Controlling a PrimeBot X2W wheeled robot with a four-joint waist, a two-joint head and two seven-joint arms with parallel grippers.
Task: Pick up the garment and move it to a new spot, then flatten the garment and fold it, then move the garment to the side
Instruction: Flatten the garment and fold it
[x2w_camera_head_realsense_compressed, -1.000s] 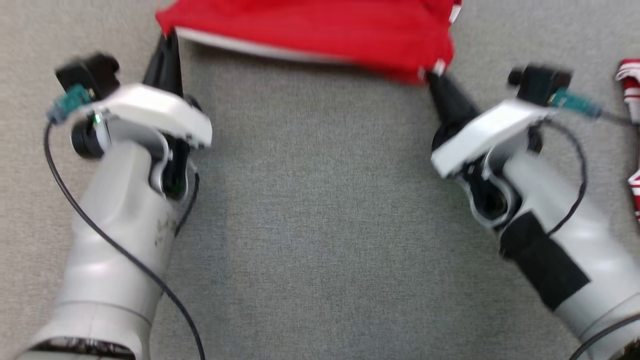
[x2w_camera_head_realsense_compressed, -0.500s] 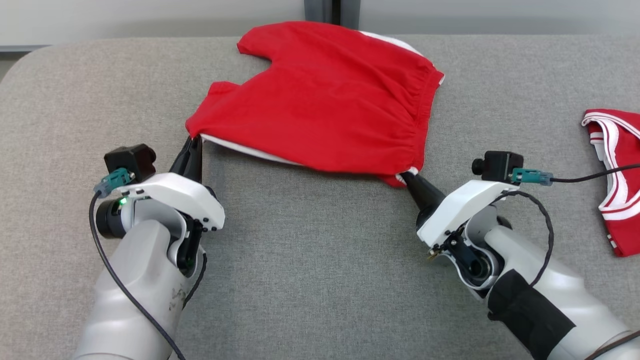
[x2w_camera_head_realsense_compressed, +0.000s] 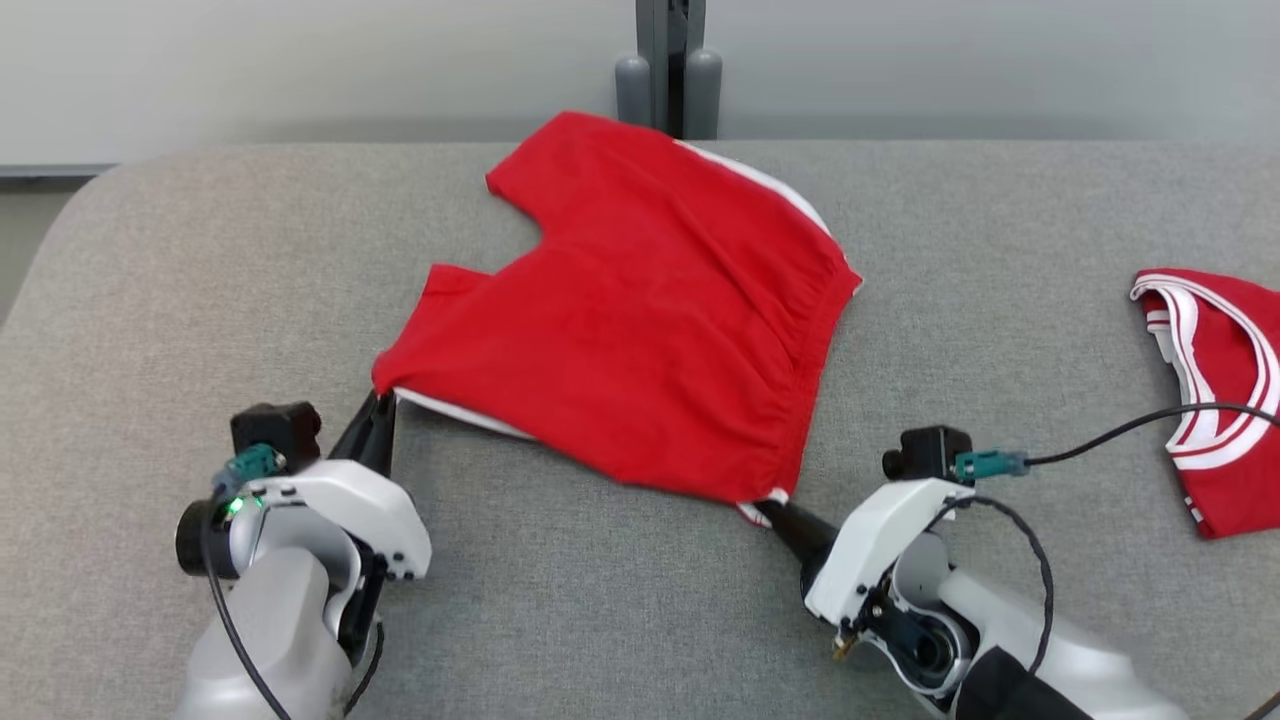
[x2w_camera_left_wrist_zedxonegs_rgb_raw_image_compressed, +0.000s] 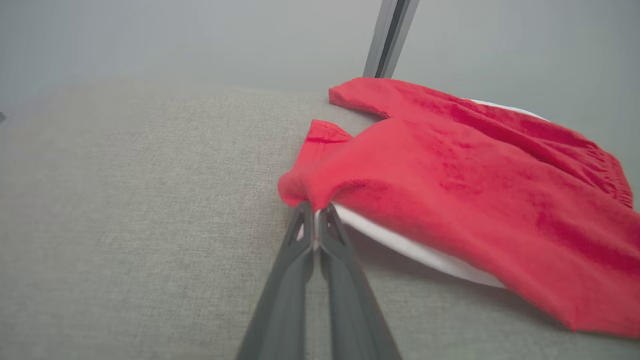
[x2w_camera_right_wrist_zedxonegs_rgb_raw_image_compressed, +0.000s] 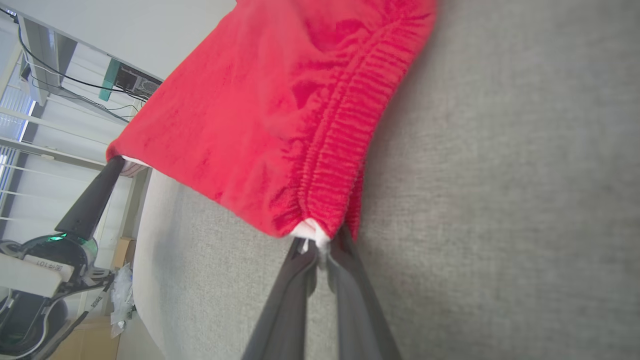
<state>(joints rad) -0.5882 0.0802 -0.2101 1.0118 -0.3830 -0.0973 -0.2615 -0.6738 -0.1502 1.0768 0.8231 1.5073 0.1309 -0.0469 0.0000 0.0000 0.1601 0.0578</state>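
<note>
The red garment — shorts with a gathered waistband and white edging — lay spread on the grey fabric-covered surface, around its middle. The waistband was turned to the robot's right and the two leg openings to its left and far side. Its near-left corner, at a leg hem, was pinched between the closed left jaws, whose dark fingers met tip to tip on the cloth in the left wrist view. A white under-layer showed along the near edge of the red garment, with a shadow beneath it. The near-right corner, at the end of the waistband, was gripped by the right jaws, whose fingers were drawn narrow on a white fold of the red garment. The left arm and the right arm reached in from the near side, well apart. A striped cloth — red with white bands — lay at the surface's right edge, apart from the shorts. A grey post stood behind the far edge.
</note>
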